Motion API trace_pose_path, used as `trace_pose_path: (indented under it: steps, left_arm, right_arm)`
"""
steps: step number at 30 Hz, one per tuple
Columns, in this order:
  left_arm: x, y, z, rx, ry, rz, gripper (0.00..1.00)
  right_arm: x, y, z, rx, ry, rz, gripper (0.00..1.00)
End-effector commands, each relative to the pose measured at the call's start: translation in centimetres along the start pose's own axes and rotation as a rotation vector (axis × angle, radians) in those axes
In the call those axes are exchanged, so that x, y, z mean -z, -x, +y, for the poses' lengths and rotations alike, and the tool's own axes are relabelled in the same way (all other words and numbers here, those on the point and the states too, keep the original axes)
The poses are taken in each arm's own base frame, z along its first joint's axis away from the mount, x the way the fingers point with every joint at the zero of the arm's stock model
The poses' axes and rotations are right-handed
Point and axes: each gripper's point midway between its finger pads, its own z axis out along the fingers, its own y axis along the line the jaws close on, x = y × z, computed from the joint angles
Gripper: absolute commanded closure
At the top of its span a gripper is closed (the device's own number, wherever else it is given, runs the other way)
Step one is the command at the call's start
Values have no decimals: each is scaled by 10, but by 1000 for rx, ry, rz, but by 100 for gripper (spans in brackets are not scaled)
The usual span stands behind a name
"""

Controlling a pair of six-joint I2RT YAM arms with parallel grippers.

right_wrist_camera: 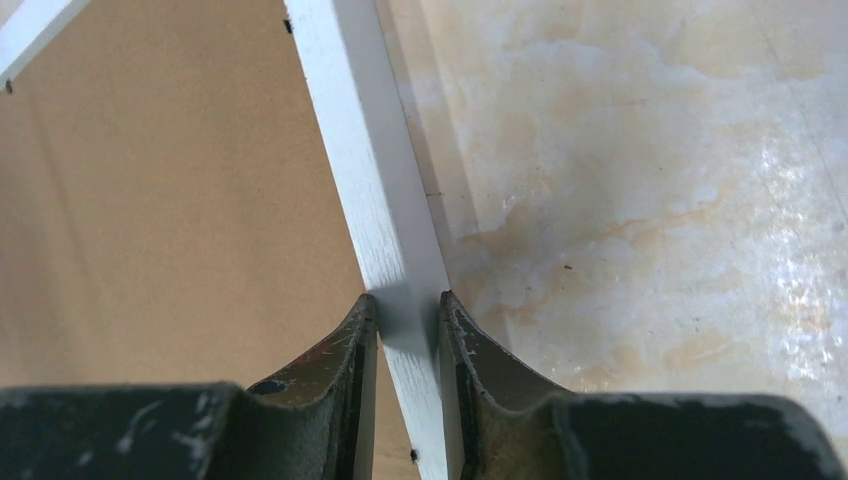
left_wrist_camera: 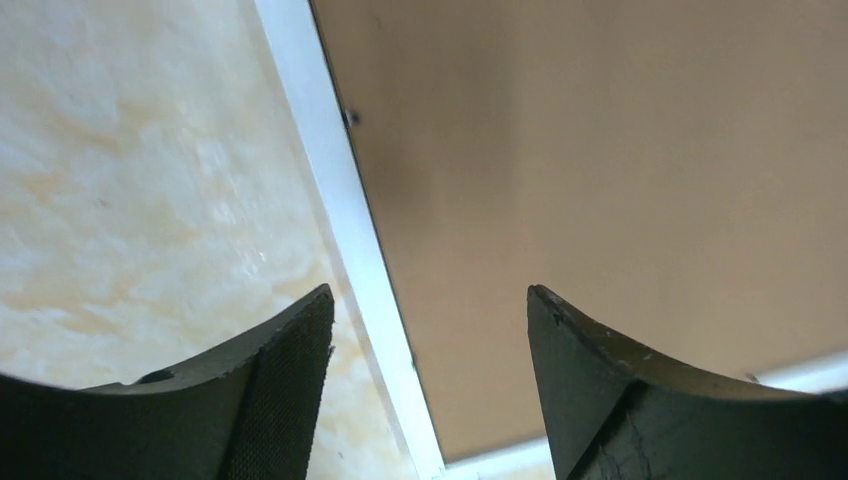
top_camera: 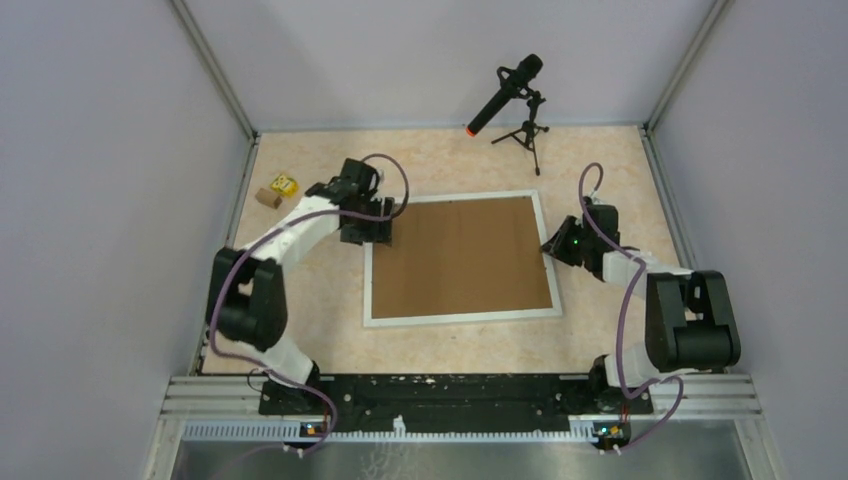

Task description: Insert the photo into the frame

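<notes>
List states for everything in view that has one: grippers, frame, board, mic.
frame: flat on table, back up
board: seated in frame, brown side up
photo: not visible
left gripper: open, holding nothing, over frame's left rail
right gripper: shut on frame's right rail
mic: tilted on tripod

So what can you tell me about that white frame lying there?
The frame is a large rectangle of thin white moulding, lying flat on the beige marbled table. A plain brown board fills its opening, so it seems to lie face down. The right tool is shut on its right rail; the left tool hangs open astride the left rail.
</notes>
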Motion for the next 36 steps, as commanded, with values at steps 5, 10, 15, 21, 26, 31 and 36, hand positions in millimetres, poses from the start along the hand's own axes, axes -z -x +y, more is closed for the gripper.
trace_pose_path:
  steps: [5,10,15,21,26,31,36]
  left_arm:
    - [40,-46,8,201,-477,-69,26]
    - [28,-71,1,232,-552,-16,36]
    - [13,-81,0,236,-563,12,45]
    - [-9,-77,6,270,-530,59,59]
    - [-18,-64,6,279,-524,70,59]
    - [-28,-61,7,271,-479,90,61]
    - [-35,-61,5,263,-467,103,61]
  right_arm:
    - [20,-18,-77,-160,-300,-59,100]
    - [18,-19,-73,-150,-263,-49,100]
    - [15,-20,-67,-133,-226,-34,100]
    - [13,-20,-63,-122,-201,-25,100]
    - [13,-20,-60,-117,-186,-21,100]
    - [12,-20,-58,-114,-175,-18,100]
    - [11,-21,-57,-113,-163,-10,100]
